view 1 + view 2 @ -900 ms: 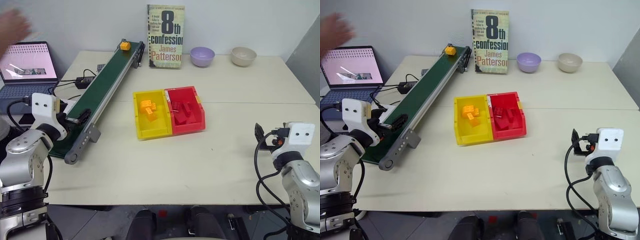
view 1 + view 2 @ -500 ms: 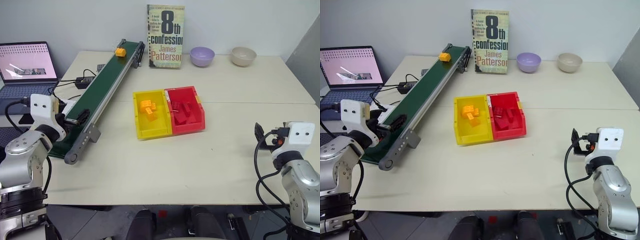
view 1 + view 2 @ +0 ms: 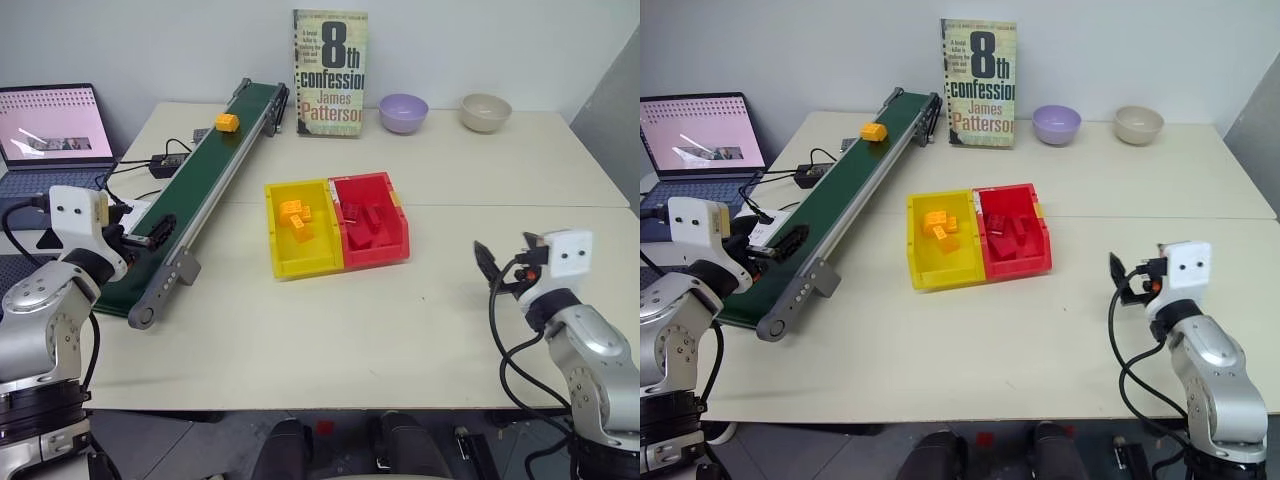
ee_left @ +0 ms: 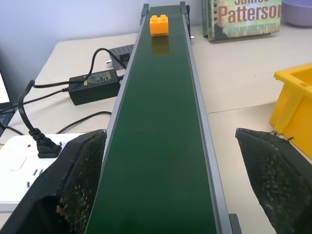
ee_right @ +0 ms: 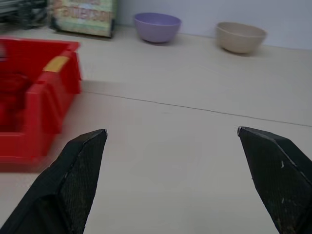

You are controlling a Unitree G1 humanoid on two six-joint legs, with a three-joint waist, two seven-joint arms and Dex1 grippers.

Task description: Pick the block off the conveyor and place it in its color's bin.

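Beige table (image 3: pixel 500 170), conveyor (image 3: pixel 195 200), yellow bin (image 3: pixel 296 262), red bin (image 3: pixel 385 245), book (image 3: pixel 330 72), two bowls (image 3: pixel 404 112)

One block (image 3: pixel 227 122) on conveyor (image 3: pixel 200 190); two bins (image 3: pixel 300 243); two bowls (image 3: pixel 403 112); one book (image 3: pixel 331 72); one laptop (image 3: pixel 48 130).

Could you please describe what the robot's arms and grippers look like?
Both arms are silver-grey metal with rounded joints and looping black cables. Each wrist bears a white boxy housing. The left gripper and the right gripper each have two black, wedge-shaped, rough-textured fingers.
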